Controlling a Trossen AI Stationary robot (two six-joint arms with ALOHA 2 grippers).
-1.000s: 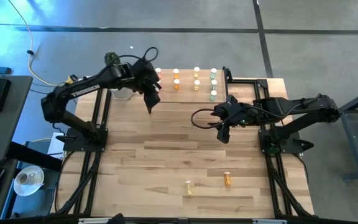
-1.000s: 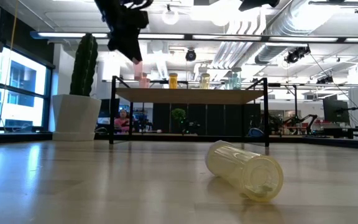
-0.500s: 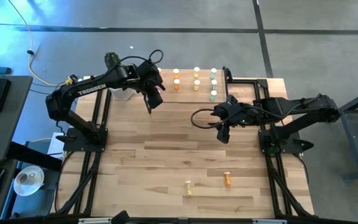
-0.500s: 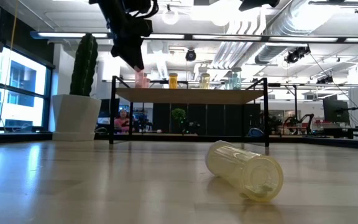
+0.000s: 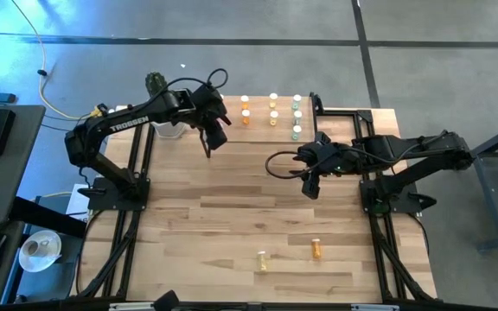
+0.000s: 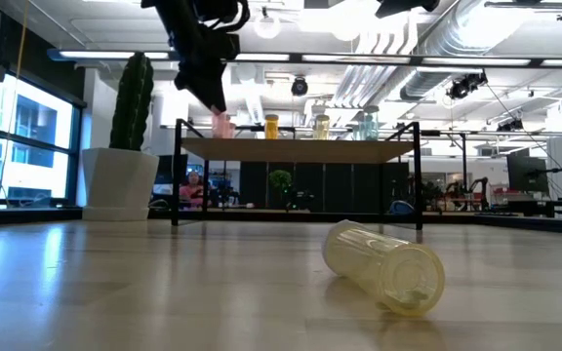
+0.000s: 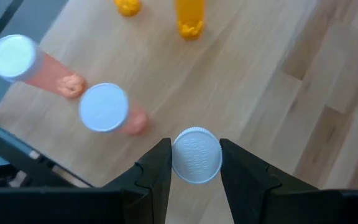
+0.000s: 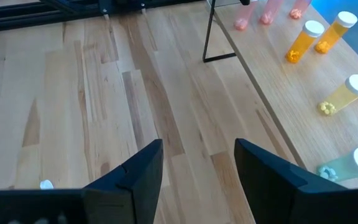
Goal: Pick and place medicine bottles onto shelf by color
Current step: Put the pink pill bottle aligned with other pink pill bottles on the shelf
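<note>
Above the shelf [image 7: 272, 74], left claw [image 7: 195, 163] clamping white-capped bottle [image 7: 196, 155]

Pale matt wood shelf [image 7: 241, 81] — ribbed white plastic cap [image 7: 196, 155] above.

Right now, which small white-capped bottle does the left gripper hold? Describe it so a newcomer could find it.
Start at the low light-wood shelf at the table's far edge. Over its left end, the left gripper clamps a white-capped bottle beside two standing pink bottles. It alone sits between the fingers rather than on the board.
</note>
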